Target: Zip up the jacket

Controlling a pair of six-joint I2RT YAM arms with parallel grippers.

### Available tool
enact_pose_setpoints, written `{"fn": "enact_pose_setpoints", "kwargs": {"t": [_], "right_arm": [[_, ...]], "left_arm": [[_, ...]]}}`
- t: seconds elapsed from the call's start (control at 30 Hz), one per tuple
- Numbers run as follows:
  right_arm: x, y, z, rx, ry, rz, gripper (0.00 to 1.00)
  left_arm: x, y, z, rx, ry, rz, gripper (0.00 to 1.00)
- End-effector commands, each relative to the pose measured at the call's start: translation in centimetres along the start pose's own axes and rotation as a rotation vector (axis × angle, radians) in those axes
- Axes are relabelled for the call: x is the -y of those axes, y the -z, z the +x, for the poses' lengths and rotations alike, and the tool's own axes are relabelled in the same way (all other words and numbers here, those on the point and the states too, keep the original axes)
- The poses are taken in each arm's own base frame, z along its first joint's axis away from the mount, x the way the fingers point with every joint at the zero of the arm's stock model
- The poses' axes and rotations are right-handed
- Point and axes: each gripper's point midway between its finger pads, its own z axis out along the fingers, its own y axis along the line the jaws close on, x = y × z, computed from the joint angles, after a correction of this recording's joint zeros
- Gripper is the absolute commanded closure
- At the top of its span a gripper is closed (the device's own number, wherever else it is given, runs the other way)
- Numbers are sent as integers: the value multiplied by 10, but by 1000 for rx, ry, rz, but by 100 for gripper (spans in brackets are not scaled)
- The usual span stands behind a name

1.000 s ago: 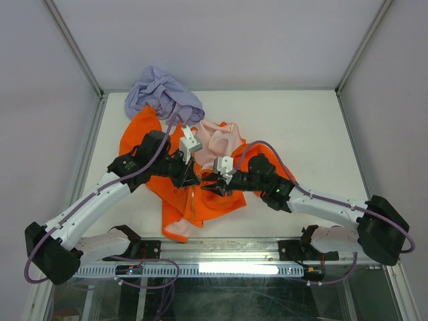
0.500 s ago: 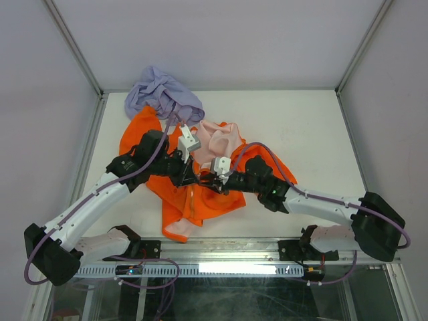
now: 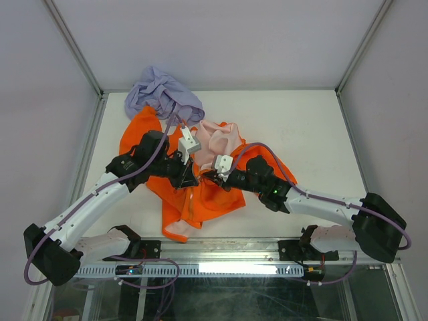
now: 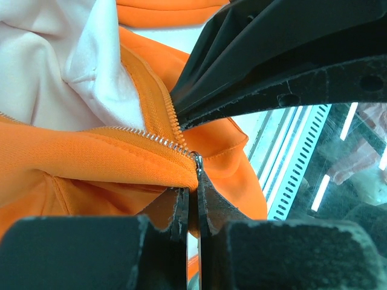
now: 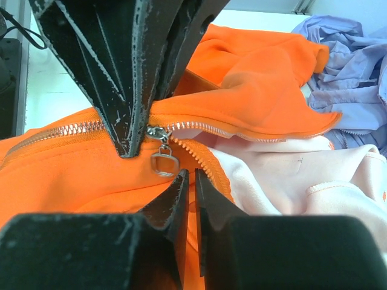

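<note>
The counter (image 3: pixel 314 134) is bare towards its right edge and along the back right. The left rear corner is taken up by a purple cloth (image 3: pixel 164 93), which touches the top of the jacket (image 3: pixel 200 200). The jacket lies crumpled left of centre. Its left sleeve comes near the counter's left edge and its lowest fold reaches almost to the front rail (image 3: pixel 221 249). Both arms reach in from the front corners and meet over the middle of the garment, so the space there is tight.

The jacket is bright orange and open at the top, with its pale pink lining (image 3: pixel 217 137) turned out. The zipper (image 5: pixel 60 132) is joined on one side of the slider and splits into two toothed edges on the other. A small metal pull ring (image 5: pixel 163 163) hangs from the slider.

The left tool (image 3: pixel 189 175) is clamped on the jacket's zipper edge right at the slider. The right tool (image 3: pixel 207 176) has its fingers drawn together to a thin slit, with the tips just beside the pull ring. I cannot tell whether any cloth is nipped between them.
</note>
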Motion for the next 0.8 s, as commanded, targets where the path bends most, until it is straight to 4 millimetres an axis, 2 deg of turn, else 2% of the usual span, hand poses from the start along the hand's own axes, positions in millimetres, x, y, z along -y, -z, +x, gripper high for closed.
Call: {"fn": "enact_pose_setpoints", "kwargs": {"t": [0.0, 0.2, 0.37, 0.77], "right_arm": [[2, 0, -22, 79, 14, 3, 86], [-16, 0, -20, 73, 1, -104, 67], [-27, 0, -21, 70, -1, -176, 61], [-8, -3, -40, 136, -33, -210, 59]], "left_arm": [[17, 12, -34, 97, -76, 50, 100], [16, 12, -34, 98, -85, 46, 100], [18, 12, -32, 94, -106, 59, 100], [28, 12, -27, 78, -144, 132, 100]]}}
